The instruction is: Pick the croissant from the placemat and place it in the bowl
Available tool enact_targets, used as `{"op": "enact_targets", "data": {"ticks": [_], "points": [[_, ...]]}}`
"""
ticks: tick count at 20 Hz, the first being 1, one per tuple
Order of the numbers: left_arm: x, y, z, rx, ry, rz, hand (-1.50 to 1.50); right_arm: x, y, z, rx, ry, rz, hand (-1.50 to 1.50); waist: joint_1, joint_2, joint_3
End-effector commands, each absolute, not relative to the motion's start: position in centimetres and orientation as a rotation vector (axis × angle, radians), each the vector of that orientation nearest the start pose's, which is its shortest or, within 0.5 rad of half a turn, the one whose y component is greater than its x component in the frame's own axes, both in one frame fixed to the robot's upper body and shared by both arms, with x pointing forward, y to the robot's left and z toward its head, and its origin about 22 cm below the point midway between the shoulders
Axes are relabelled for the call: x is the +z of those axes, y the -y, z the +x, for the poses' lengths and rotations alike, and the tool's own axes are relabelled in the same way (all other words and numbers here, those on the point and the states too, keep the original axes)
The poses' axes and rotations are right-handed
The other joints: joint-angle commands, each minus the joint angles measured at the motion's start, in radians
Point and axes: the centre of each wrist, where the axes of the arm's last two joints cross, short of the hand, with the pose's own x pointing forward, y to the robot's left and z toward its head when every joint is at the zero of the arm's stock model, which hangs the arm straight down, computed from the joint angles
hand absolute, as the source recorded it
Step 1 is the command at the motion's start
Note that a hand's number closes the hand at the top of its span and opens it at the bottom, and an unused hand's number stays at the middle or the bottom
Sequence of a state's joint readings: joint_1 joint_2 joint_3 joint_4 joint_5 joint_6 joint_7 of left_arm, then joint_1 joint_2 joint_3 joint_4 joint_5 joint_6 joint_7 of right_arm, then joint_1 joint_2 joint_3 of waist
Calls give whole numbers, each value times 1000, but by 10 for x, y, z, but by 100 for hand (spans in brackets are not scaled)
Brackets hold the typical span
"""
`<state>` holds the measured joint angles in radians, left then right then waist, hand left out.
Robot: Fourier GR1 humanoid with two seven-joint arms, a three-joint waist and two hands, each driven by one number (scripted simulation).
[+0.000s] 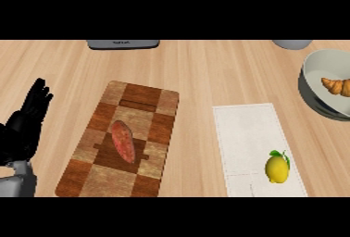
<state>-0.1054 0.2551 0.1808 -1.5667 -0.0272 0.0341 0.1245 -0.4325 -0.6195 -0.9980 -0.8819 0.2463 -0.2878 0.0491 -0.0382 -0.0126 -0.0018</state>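
Your left hand (27, 125) rests open, fingers straight and raised, holding nothing; your right hand is out of view. The croissant (336, 86) lies in the bowl (315, 65), far to that hand's right, so the task looks done, which would explain the idle hand. Just right of the hand sits a board (137, 111), and beyond it the placemat (249, 134) carries a lemon (277, 168). The surface (205, 69) is pale wood.

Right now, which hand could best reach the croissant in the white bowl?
Likely the right, though unseen: the golden croissant lies in the white bowl at far right; the black left hand rests open at far left.
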Motion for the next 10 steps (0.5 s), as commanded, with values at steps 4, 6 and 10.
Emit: {"op": "enact_targets", "data": {"ticks": [4, 6, 10], "points": [[52, -324, 259, -34, 1543, 373, 0, 78, 538, 150, -783, 1347, -983, -150, -10, -1, -1], [65, -320, 271, -48, 1566, 353, 0, 96, 536, 124, -786, 1421, -1044, -150, 7, 6, 0], [44, -311, 263, -62, 1562, 341, 0, 96, 518, 107, -795, 1464, -1010, -150, 30, 11, 1]]}}
